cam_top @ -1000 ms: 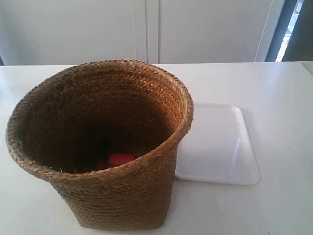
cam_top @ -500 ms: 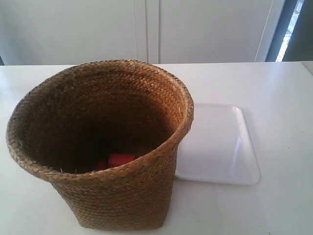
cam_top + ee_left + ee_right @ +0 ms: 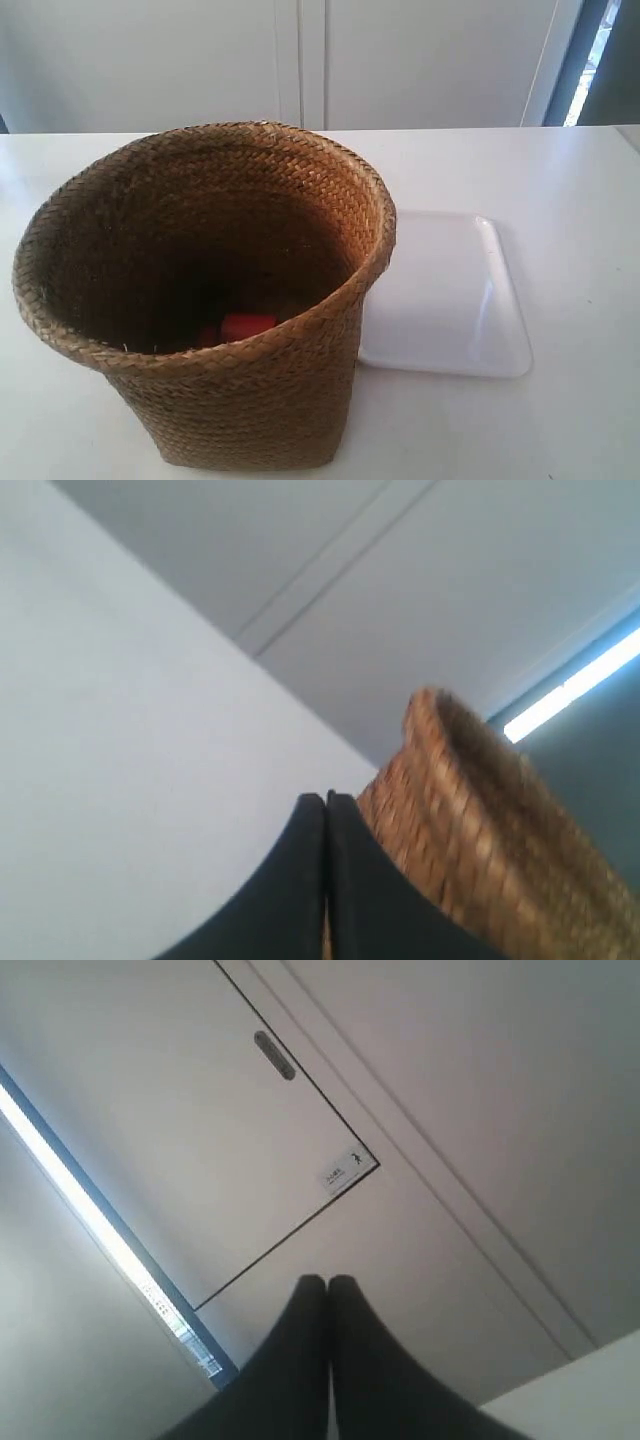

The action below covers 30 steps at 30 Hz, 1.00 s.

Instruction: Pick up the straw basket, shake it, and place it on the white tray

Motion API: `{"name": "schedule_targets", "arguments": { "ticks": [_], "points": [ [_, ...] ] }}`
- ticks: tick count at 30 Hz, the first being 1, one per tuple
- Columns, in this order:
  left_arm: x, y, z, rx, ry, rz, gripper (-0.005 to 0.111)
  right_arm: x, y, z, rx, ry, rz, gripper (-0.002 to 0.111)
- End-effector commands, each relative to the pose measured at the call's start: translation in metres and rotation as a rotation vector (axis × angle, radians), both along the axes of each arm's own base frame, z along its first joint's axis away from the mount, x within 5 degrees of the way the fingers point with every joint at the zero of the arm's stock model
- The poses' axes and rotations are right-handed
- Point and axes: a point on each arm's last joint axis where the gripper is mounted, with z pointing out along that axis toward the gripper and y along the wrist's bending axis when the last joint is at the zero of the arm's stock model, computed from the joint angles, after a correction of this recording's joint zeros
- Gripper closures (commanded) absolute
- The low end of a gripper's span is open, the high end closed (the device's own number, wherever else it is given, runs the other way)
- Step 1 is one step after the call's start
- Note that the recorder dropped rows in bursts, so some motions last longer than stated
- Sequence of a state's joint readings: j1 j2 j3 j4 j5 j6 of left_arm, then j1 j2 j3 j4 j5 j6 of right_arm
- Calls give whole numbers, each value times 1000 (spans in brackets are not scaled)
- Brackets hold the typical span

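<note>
Exterior view, lower left and centre of frame: the straw basket stands upright on the white table, with its flared rim open toward the camera. Inside is dark; a small red object lies at the bottom, partly hidden by the near rim.

Right of centre: the white tray lies flat on the table, just beside the basket. The basket's rim covers the tray's left edge in this view, so contact between the two cannot be judged. The basket is not on the tray.

Against the two earlier exterior frames, nothing has shifted. The basket, tray and red object all sit at the same spots, and neither arm enters that view.

Left wrist view: the left gripper has its dark fingers pressed tip to tip with nothing between them. The basket's woven wall is close alongside, blurred.

Right wrist view: the right gripper is likewise closed tight and empty. It points at a pale cabinet door bearing a small handle.
</note>
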<state>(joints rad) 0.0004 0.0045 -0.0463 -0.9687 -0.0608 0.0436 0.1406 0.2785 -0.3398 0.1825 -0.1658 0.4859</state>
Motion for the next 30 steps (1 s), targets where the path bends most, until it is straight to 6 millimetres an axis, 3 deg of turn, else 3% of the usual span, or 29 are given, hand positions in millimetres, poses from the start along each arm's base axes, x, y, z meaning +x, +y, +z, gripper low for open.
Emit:
{"name": "schedule_targets", "arguments": {
  "ticks": [1,4,10,12,15,18,20,23,26,30],
  "points": [
    [2,8,36,75,-84,91,107,21,3,52,-21,-45,-15,108],
    [11,9,63,78,-79,101,107,30,2,81,-6,-156,-38,108],
    [36,3,136,281,-110,57,107,36,2,86,46,-158,-21,108],
    [44,3,162,290,-141,56,107,38,1,91,41,-228,-44,108],
    [58,3,204,315,-195,70,107,49,-4,104,-84,-399,-215,108],
    [80,0,241,433,-225,57,107,75,-6,123,-116,-258,-275,108],
    [94,-5,260,507,-222,-3,107,97,0,133,-266,-147,-276,108],
    [127,-13,272,540,-140,-140,107,133,20,149,-536,12,-137,108],
    [156,-13,277,605,-49,-239,107,158,32,173,-613,67,-28,108],
    [179,3,274,735,84,-248,107,185,38,190,-762,88,-23,108]
  ]
}}
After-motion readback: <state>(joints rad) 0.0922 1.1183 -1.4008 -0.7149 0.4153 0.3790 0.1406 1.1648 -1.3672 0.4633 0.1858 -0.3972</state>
